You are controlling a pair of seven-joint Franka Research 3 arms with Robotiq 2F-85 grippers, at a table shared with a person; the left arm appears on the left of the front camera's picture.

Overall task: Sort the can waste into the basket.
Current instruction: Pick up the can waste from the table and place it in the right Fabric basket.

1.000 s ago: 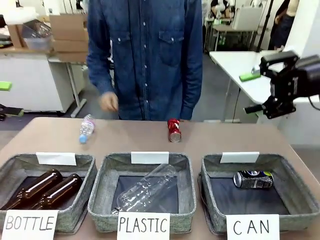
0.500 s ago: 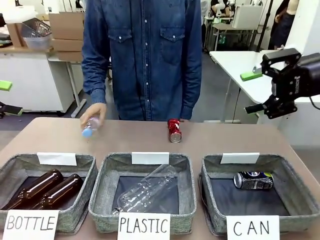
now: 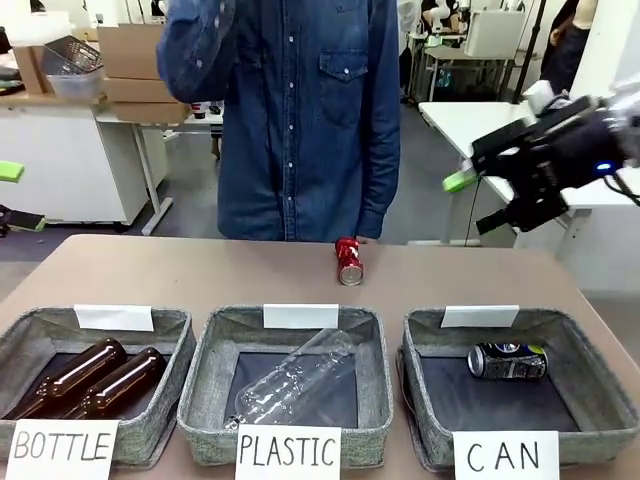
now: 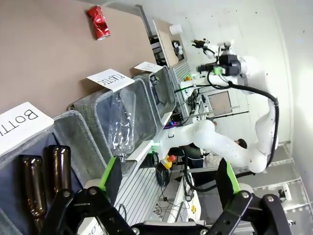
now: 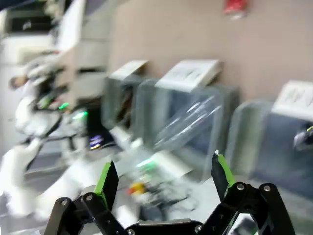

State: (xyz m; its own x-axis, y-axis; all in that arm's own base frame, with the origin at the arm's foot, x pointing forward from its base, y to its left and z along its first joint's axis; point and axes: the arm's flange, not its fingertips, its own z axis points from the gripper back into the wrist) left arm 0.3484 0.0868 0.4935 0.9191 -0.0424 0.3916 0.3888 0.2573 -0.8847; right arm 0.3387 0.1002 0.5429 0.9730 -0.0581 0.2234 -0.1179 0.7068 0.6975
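Observation:
A dented red can [image 3: 348, 261] lies on the brown table at the far side, in front of the person. A black-blue can [image 3: 507, 360] lies inside the grey basket [image 3: 600, 385] signed "CAN" at the front right. My right gripper [image 3: 476, 201] hangs open and empty high above the table's right side, tilted toward the middle. Its blurred wrist view shows the open gripper [image 5: 164, 178], the red can [image 5: 235, 6] far off and the basket [image 5: 259, 127]. In the left wrist view my left gripper [image 4: 168, 176] stands open and empty, with the red can [image 4: 99, 22] far across the table.
The "PLASTIC" basket [image 3: 200, 380] holds a clear bottle [image 3: 290, 380]. The "BOTTLE" basket [image 3: 165, 400] holds two brown glass bottles [image 3: 95, 375]. A person in a denim shirt [image 3: 290, 110] stands at the far edge with one arm raised.
The person lifted the small plastic bottle off the table and raised that arm. My right gripper swung left and tilted. Both cans stayed put.

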